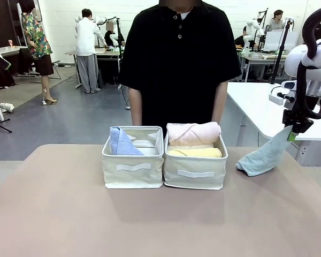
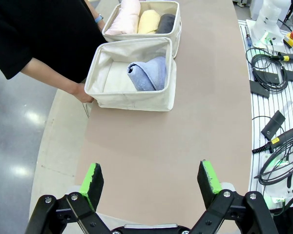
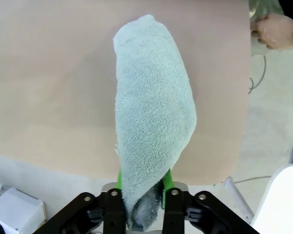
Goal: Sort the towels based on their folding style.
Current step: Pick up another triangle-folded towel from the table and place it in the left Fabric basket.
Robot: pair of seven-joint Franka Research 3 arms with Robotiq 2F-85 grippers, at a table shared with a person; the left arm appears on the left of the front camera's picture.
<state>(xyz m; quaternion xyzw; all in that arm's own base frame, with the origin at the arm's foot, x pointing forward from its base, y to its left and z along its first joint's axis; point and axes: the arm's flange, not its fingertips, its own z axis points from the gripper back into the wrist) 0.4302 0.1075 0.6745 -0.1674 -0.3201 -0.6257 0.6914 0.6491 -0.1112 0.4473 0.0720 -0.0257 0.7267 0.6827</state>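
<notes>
Left fingers [image 2: 93, 178] spread wide, empty; right fingers [image 3: 167, 181] pinch the hanging teal towel [image 3: 154, 112].

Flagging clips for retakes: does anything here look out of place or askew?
The light teal towel dangles slack from the right gripper, pinched by one end, its lower end seemingly touching the table. Nothing else stands out.

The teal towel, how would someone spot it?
Start at the tan table and go to its right edge, past the two cream bins. The light teal towel hangs there from the robot's right hand, the one towel outside a bin.
</notes>
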